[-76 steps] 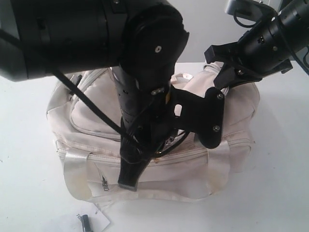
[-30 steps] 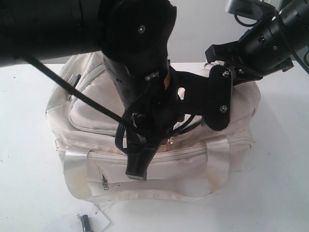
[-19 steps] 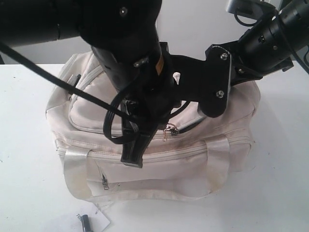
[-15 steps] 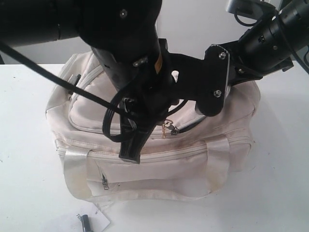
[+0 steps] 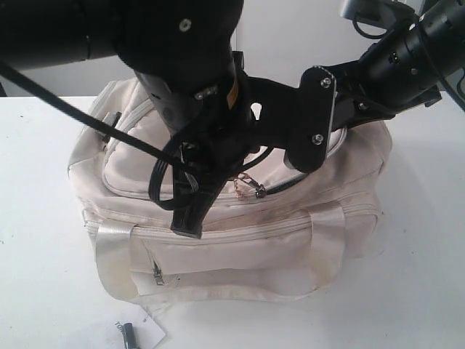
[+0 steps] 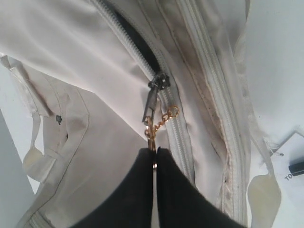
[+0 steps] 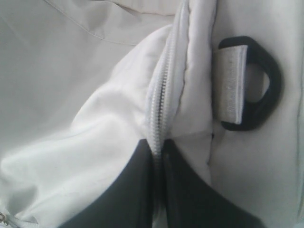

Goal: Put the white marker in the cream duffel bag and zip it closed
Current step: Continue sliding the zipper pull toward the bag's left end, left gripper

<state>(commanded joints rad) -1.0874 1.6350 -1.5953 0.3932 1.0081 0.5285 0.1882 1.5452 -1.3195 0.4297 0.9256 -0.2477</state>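
The cream duffel bag [image 5: 240, 251] stands on the white table, partly hidden behind my left arm. My left gripper [image 6: 154, 151] is shut on the gold chain pull [image 6: 161, 118] that hangs from the dark zip slider [image 6: 159, 81]. Beyond the slider the zip gapes and shows dark lining [image 6: 137, 45]. My right gripper [image 7: 158, 145] is shut on the bag's zip edge [image 7: 160, 99], beside a black plastic ring [image 7: 260, 85] at the bag's right end. The white marker is out of view.
A white paper tag [image 5: 145, 331] with a small dark object on it lies on the table by the bag's front left corner. A shiny strap handle [image 5: 110, 254] and a small zip pocket [image 5: 157, 273] are on the bag's front.
My left arm has swung up and toward the bag's back left, and the zip pull has moved with it along the flap. The right arm has stayed in place.
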